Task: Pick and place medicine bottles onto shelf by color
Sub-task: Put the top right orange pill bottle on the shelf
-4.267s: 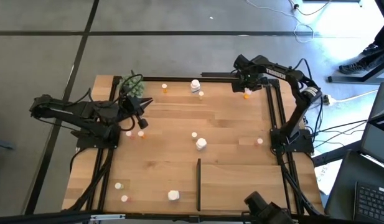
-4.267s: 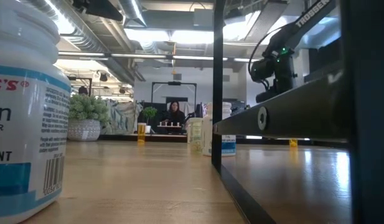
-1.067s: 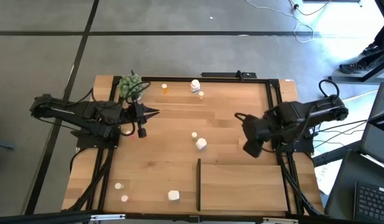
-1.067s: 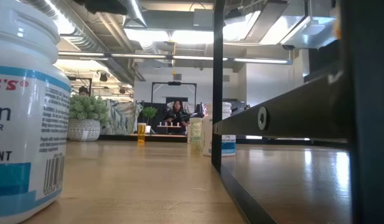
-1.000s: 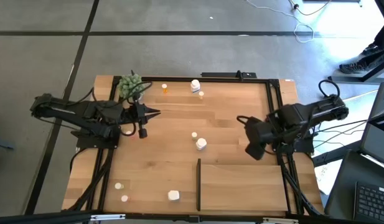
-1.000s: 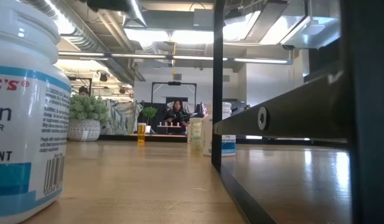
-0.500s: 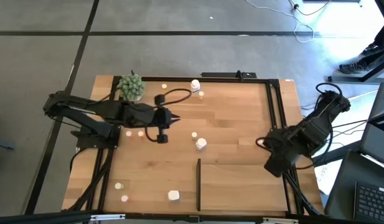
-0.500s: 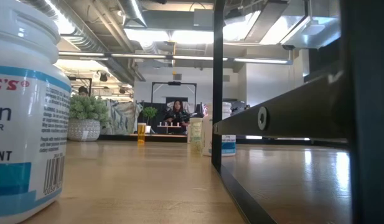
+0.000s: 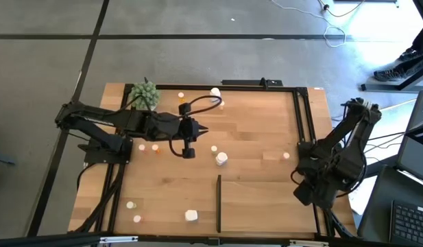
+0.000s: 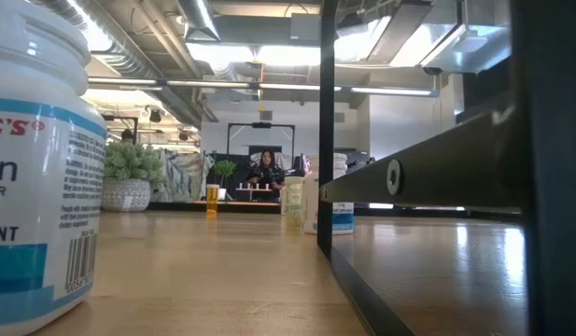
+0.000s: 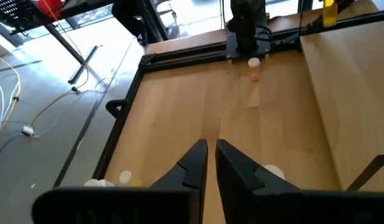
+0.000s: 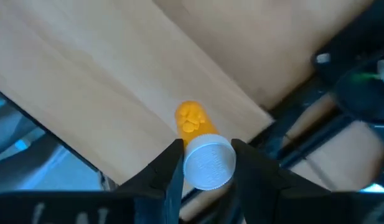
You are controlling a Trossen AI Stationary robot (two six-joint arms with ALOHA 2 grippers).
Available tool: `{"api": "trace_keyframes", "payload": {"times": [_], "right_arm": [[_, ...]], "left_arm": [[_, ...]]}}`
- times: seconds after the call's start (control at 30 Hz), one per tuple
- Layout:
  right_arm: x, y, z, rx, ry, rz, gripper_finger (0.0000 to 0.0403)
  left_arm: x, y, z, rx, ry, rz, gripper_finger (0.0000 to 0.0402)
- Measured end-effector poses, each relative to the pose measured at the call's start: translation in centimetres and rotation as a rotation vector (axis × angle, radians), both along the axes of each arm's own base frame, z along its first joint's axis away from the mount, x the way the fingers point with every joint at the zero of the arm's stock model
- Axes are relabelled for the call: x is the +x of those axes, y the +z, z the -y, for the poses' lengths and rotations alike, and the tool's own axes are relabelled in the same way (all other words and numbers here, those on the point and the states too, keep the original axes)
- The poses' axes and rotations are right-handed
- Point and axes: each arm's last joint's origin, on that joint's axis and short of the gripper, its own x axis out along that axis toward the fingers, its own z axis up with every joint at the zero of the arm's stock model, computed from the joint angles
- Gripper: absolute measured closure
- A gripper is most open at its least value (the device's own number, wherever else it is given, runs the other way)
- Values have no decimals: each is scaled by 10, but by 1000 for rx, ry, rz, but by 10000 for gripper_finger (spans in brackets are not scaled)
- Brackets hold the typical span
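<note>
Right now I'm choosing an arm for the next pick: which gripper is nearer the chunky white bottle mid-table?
Left. The left gripper hovers high up, short of the chunky white bottle; the right gripper, holding an orange bottle, is at the table's right edge.

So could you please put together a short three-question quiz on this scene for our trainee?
1. True or false: the right gripper is shut on an orange bottle with a white cap.
2. Which thing stands nearest the table's far left corner in the high view? A) a green plant ball B) a laptop C) a red mug
3. Fill in: the left gripper hangs over the middle of the table with its fingers almost ____.

Key
1. True; the wrist view shows the capped end between the fingers.
2. A.
3. Shut, and holding nothing.
</note>
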Motion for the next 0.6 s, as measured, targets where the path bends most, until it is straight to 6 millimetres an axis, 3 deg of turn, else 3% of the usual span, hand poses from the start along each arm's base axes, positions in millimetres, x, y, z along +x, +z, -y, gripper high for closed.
{"api": "trace_keyframes", "payload": {"times": [0.3,0.6], "right_arm": [[-1,-30,-26,215,69,32,281],[-4,-35,-37,216,245,26,281]], "left_arm": [[0,0,-2,1,7,0,374],[0,0,-2,2,7,-2,374]]}}
